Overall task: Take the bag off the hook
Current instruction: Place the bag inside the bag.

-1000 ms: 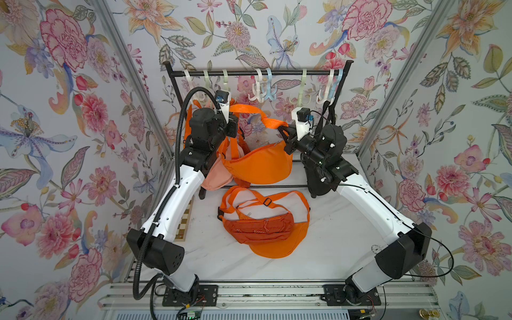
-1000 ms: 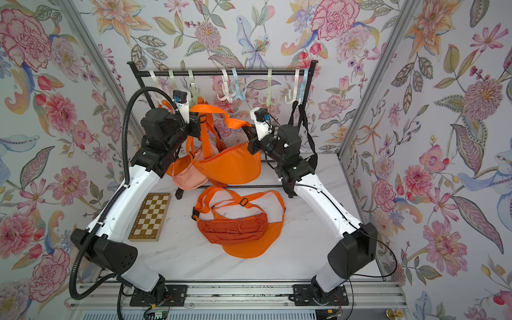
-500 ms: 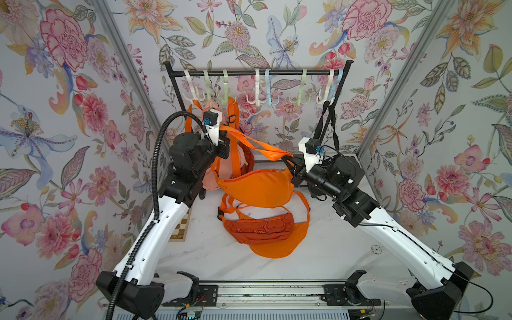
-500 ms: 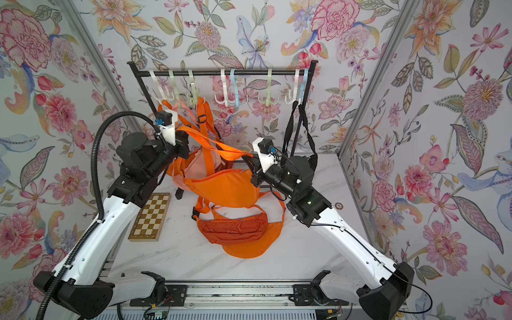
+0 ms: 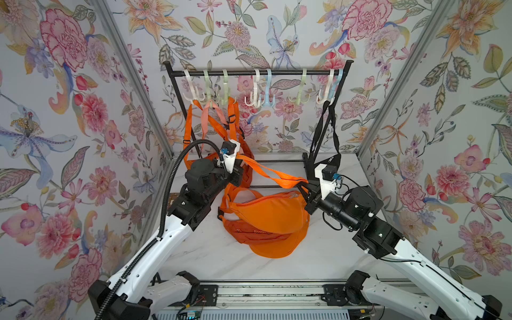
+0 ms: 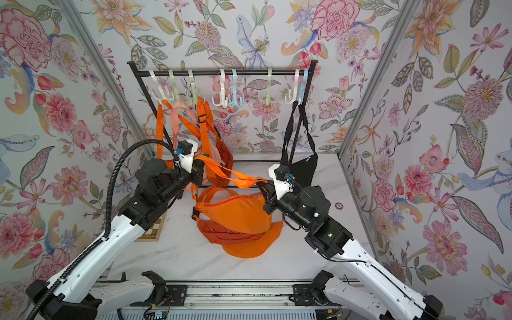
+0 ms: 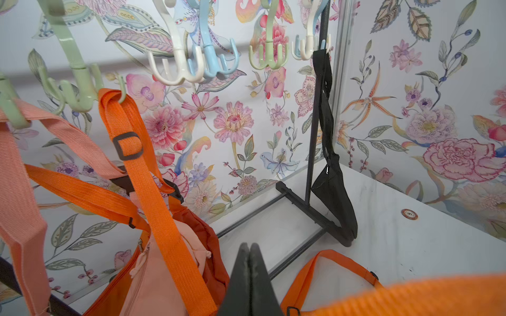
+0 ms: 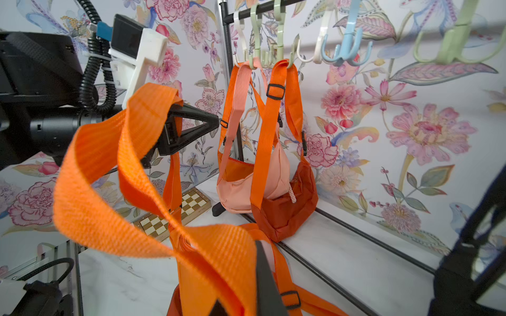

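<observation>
Orange bag [image 5: 266, 213] off the hooks [image 5: 252, 100], low in front of the rack [image 5: 249, 73], body hanging above a pile of bags [image 5: 257, 238] on the table [image 5: 210, 257]. Its strap [image 5: 273, 177] stretched between arms: looped over left gripper [image 7: 249, 247], jaws pressed together with nothing between the tips; right gripper [image 5: 305, 186] pinching the other end.

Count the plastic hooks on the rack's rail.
8 hooks along the rail, from the orange straps' end to the black bag's: white, green, green, white, blue, green, white, blue. The last two overlap, so another may hide there.
</observation>
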Controlling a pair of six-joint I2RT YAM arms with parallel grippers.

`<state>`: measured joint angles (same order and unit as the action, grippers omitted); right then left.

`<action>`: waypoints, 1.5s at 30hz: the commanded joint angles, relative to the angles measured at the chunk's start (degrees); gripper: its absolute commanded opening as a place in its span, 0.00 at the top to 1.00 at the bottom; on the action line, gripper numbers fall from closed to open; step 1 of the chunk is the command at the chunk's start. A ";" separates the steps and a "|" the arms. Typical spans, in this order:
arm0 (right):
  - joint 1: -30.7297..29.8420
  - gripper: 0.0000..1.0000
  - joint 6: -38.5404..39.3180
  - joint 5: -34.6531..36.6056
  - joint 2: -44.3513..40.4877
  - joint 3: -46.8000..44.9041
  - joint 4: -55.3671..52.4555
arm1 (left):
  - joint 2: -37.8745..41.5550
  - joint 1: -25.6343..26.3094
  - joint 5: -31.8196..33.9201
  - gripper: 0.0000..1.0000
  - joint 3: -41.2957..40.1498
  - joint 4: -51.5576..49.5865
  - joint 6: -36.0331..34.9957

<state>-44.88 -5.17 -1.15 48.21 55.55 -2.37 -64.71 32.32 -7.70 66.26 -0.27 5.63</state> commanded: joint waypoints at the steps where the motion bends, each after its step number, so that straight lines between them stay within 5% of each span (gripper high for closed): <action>1: -0.13 1.00 -4.22 6.18 -3.91 -1.17 -8.20 | 0.56 3.70 2.77 1.00 -1.86 3.71 1.15; 16: -0.09 1.00 -10.15 13.10 -18.82 -10.62 -23.59 | -0.35 11.73 6.59 1.00 -9.56 9.22 5.27; 28: 3.96 1.00 -12.91 15.22 -11.08 -18.87 -18.89 | -16.32 13.29 5.07 1.00 -10.03 17.26 9.73; 45: 21.18 1.00 -12.58 4.56 5.35 -24.74 -2.04 | -35.79 11.28 7.44 1.00 -0.28 20.40 6.76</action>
<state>-25.39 -16.99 5.41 51.00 31.35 -10.37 -98.15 44.60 -0.62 64.20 17.87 12.27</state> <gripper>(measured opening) 0.061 0.048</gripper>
